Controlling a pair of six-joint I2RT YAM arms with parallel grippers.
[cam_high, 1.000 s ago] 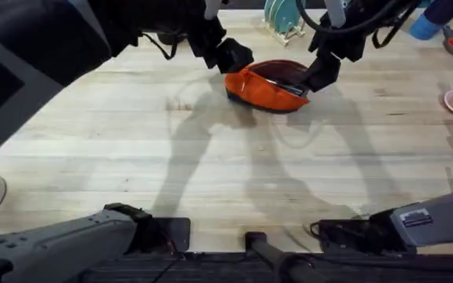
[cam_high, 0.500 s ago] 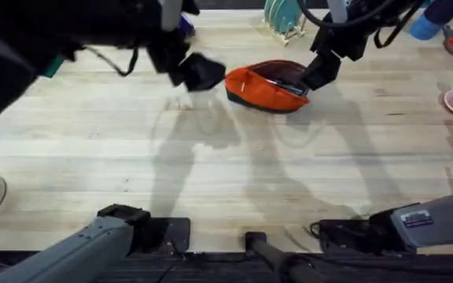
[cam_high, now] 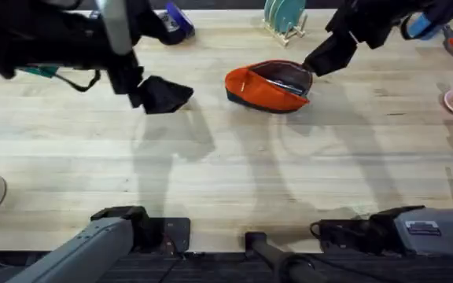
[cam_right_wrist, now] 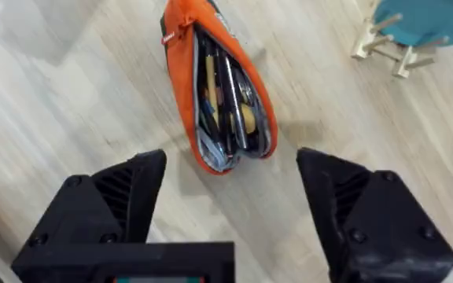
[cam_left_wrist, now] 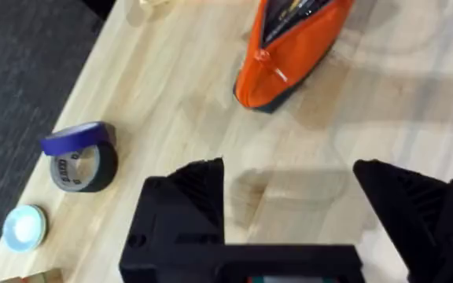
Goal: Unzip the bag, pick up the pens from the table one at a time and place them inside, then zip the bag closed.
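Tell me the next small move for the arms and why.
Probably keep the left gripper open and away from the bag while the right gripper also draws back from it. The bag lies open with pens inside, and both the left and the right gripper are open and clear of it, so zipping remains.

Black arms, blocky black tool fingers (cam_left_wrist: 403, 200), grey base links, white label
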